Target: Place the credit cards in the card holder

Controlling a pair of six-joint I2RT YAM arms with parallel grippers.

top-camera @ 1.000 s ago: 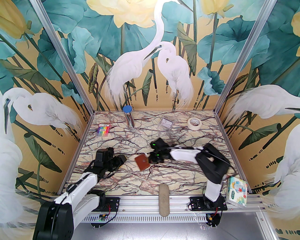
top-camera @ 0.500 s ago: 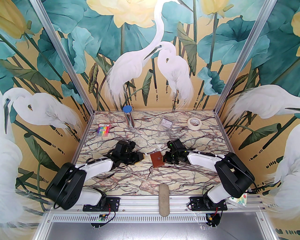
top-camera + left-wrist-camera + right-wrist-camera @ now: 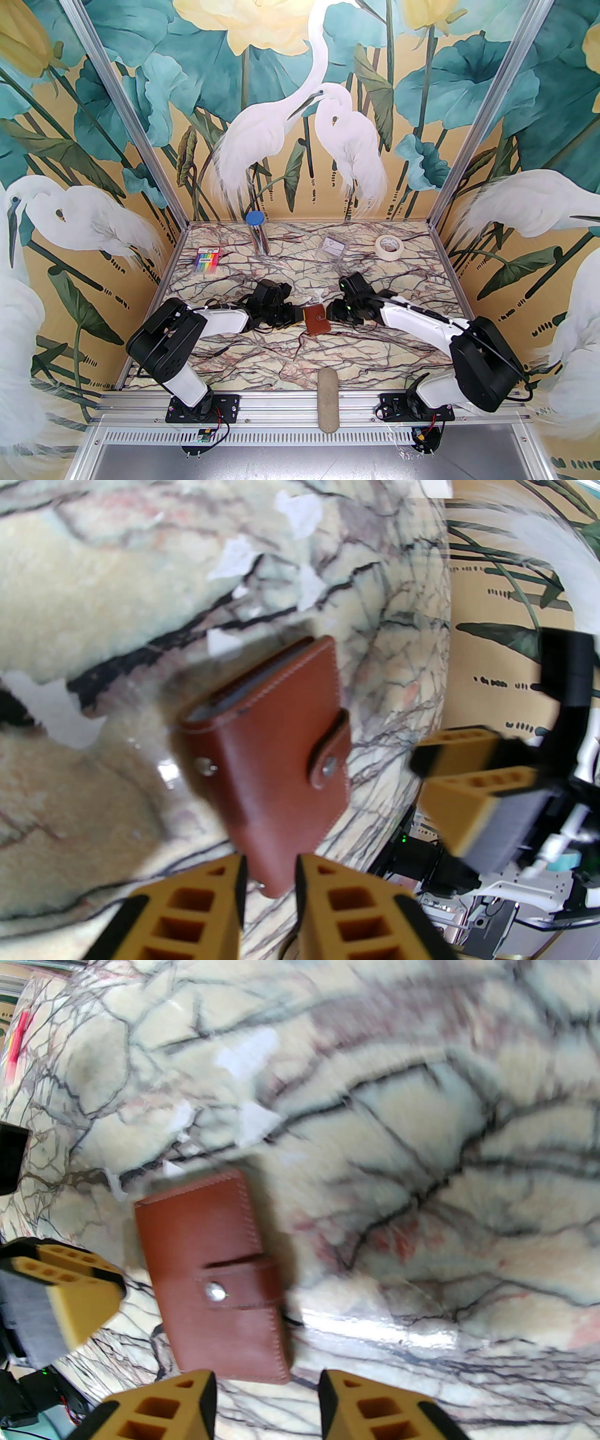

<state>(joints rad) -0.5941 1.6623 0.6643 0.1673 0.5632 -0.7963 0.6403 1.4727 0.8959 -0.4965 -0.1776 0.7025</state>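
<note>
The holder (image 3: 315, 319) is lying closed near the middle of the table (image 3: 375, 347), with its tab (image 3: 329, 761) snapped down over the cover. The two grippers are flanking it, the left gripper (image 3: 294, 318) sitting right against its left side and the right gripper (image 3: 333, 311) just beside its right side. In the left wrist view the left jaws are standing narrow with a corner of the holder between them, though it cannot be told whether they are really pinching it. In the right wrist view the right jaws are standing moderately apart and clamping nothing, with the holder's near edge lying just ahead of them. By the look of it, the step in hand is pinning the holder and undoing the tab so that the cards can go in. The closed cover is hiding whether any cards are already inside. To do this well, the left jaws should be taking a firm bite on that corner, away from the tab, so the leather is not skating on the glossy marble. The right gripper should be coming in low, catching only the tab's free lip and peeling it up off the stud rather than dragging the whole holder sideways. The risk I am seeing is the holder twisting out of a shallow corner grip.
</note>
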